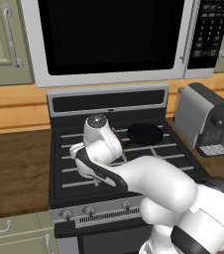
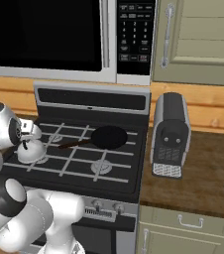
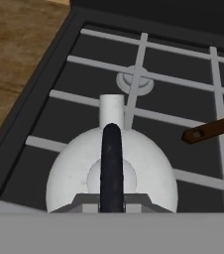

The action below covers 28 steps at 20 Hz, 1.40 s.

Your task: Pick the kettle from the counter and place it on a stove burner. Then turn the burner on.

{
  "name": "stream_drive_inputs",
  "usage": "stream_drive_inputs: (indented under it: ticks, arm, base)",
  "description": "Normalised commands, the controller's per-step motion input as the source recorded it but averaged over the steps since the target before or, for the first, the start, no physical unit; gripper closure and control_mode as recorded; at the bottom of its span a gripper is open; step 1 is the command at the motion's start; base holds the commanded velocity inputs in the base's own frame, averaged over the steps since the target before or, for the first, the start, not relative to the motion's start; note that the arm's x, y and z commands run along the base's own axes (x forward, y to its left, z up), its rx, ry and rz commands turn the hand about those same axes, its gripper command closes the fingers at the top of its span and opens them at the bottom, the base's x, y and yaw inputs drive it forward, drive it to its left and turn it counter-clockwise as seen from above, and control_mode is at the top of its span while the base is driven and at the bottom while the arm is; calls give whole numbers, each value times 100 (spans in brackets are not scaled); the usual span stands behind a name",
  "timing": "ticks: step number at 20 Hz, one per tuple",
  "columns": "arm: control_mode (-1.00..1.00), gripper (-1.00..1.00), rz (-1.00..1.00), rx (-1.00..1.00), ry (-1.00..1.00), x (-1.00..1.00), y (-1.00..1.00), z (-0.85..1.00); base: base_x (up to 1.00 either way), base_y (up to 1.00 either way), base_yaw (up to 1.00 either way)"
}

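The white arm folds forward and low over the stove's front left, its pincer (image 2: 26, 144) pointing down with jaws narrowed onto the thin black handle of the kettle (image 3: 111, 171). The kettle sits on the grate over the front-left stove burner (image 2: 34, 158). Farther back, a black frying pan (image 2: 109, 137) lies empty on the rear grate. No lettering is legible.

A microwave (image 1: 109, 37) with a dark door and a keypad hangs above the black stove (image 2: 91, 101). Beige cabinets (image 2: 203, 39) with metal handles flank it. A light wood backsplash (image 1: 15, 106) runs behind. A grey coffee machine (image 2: 171, 134) stands right of the stove. Beige drawers (image 2: 183, 225) sit below.
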Motion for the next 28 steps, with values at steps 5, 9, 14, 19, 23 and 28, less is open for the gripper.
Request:
stream_drive_inputs:
  ticks: [5, 9, 14, 19, 23, 28]
  arm:
    - [-100, 100, 0, 0, 0, 14, -9, -1]
    - [-100, 100, 0, 0, 0, 6, -3, 0]
    - [-100, 100, 0, 0, 0, 0, 0, -15]
    - [-100, 100, 0, 0, 0, 0, 0, -28]
    - [-100, 100, 0, 0, 0, 4, -2, -22]
    - [-100, 100, -3, 0, -1, 24, -4, -16]
  base:
    - [0, 0, 0]
    - [0, 0, 0]
    - [0, 0, 0]
    - [0, 0, 0]
    - [0, 0, 0]
    - [0, 0, 0]
